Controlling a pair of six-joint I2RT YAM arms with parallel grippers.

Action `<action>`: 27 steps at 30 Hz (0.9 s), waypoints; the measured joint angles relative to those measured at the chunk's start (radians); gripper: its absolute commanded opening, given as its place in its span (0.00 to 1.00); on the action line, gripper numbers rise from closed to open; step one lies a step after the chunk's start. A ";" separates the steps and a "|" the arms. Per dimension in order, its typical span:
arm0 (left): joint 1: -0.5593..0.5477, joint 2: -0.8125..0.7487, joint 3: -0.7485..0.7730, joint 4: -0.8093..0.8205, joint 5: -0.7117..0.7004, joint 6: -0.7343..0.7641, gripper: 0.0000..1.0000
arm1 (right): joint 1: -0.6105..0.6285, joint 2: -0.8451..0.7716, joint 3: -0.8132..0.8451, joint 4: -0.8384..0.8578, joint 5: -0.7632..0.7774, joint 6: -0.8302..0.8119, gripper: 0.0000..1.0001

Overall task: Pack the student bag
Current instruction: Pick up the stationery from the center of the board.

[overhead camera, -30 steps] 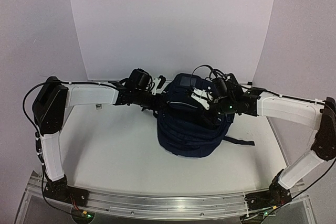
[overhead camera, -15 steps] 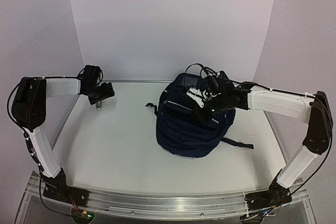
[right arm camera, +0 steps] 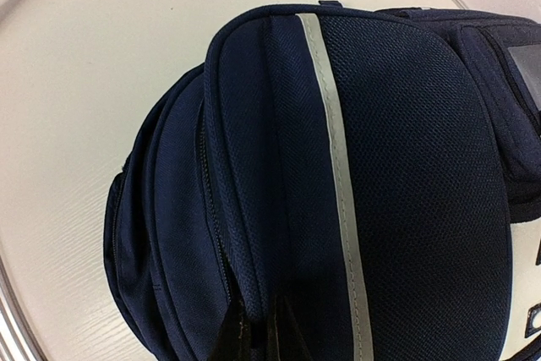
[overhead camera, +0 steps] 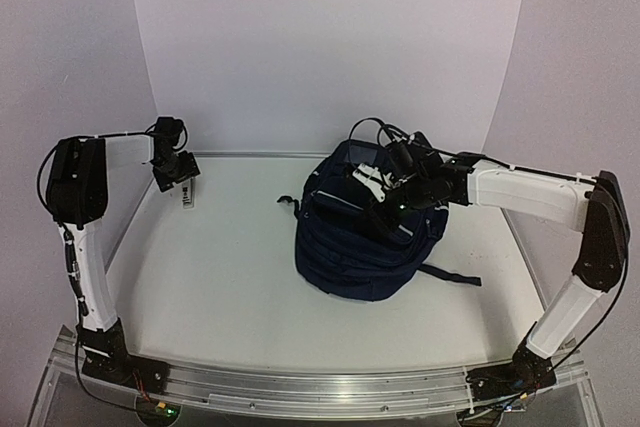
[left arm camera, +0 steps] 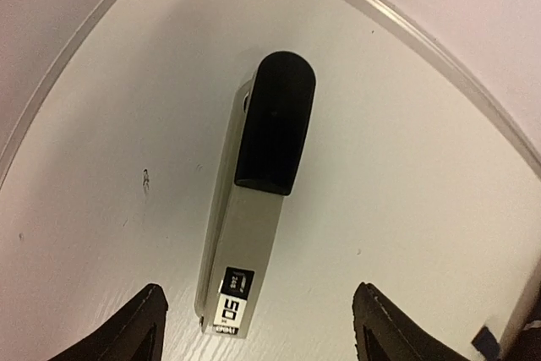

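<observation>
White table [overhead camera: 220, 277]; right gripper [right arm camera: 258, 333] pinches student bag [overhead camera: 350, 257] (its top); left gripper [left arm camera: 258, 323] wide, well apart.

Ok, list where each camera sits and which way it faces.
Top external: above and behind the arm bases, looking down on the white table; both arms, left gripper and right gripper show.
Left wrist: over the table's far left corner, facing down at a slim silver bar with a black cap; open fingertips flank it.
Right wrist: close against the navy-blue fabric backpack; shut fingertips at the bottom edge.
Shared: the top view also holds bar and backpack.
</observation>
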 measured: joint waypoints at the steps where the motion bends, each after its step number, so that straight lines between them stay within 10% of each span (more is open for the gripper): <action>1: 0.000 0.024 0.013 -0.007 -0.001 0.002 0.71 | 0.000 0.003 0.005 -0.001 -0.002 0.003 0.00; 15: 0.000 0.226 0.171 -0.067 -0.017 0.026 0.13 | 0.000 0.051 0.061 -0.022 -0.039 0.047 0.00; 27: -0.016 -0.121 -0.330 0.113 0.162 0.002 0.00 | 0.001 0.144 0.204 -0.043 -0.091 0.144 0.00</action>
